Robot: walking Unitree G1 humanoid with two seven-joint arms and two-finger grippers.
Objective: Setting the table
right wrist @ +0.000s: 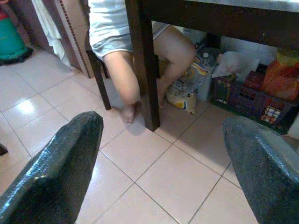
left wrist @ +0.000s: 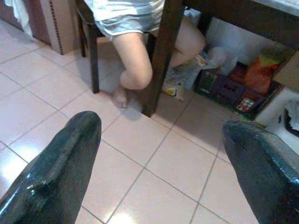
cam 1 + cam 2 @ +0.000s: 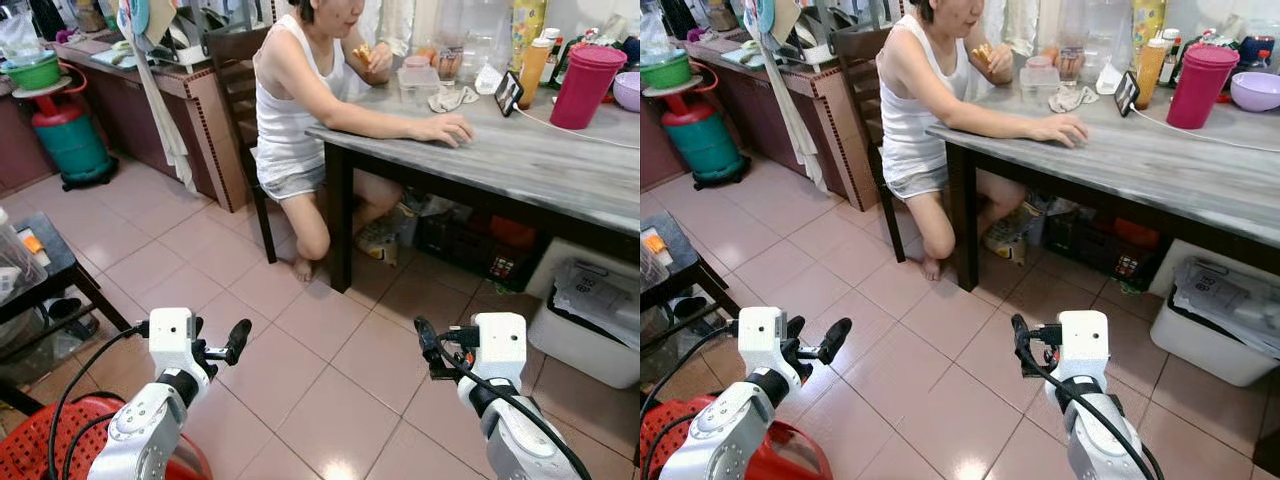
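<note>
In the left eye view, a grey-topped dining table (image 3: pixel 540 165) with dark legs stands ahead and to the right, and a person (image 3: pixel 295 110) in a white sleeveless top sits on a dark chair (image 3: pixel 235 95) at its near left corner, one hand (image 3: pixel 445 128) flat on the tabletop by the left edge. Toward the far edge of the table stand a magenta lidded pitcher (image 3: pixel 583 86), an orange bottle (image 3: pixel 533 62), a propped phone (image 3: pixel 508 93) with a white cable running from it, a crumpled cloth (image 3: pixel 450 98) and a clear container (image 3: pixel 418 80); a lilac bowl (image 3: pixel 628 90) sits at the far right. Both arms are raised to about table-top height over the pink tiled floor (image 3: pixel 320 390), well short of the table: the left gripper (image 3: pixel 232 345) and the right gripper (image 3: pixel 428 345) hold nothing. A green gas cylinder (image 3: pixel 70 135) stands at the far left, and a white bin (image 3: pixel 590 320) sits under the table's right end. In the right eye view, a red plastic basket (image 3: pixel 790 455) shows beneath the left arm. In the left wrist view, the two black fingers (image 2: pixel 60 168) stand wide apart, framing bare tiles, the table leg (image 2: pixel 161 56) and the person's knee. In the right wrist view, the fingers (image 1: pixel 60 163) are likewise spread wide and empty, with crates and bags (image 1: pixel 261 88) stored under the table beyond.
</note>
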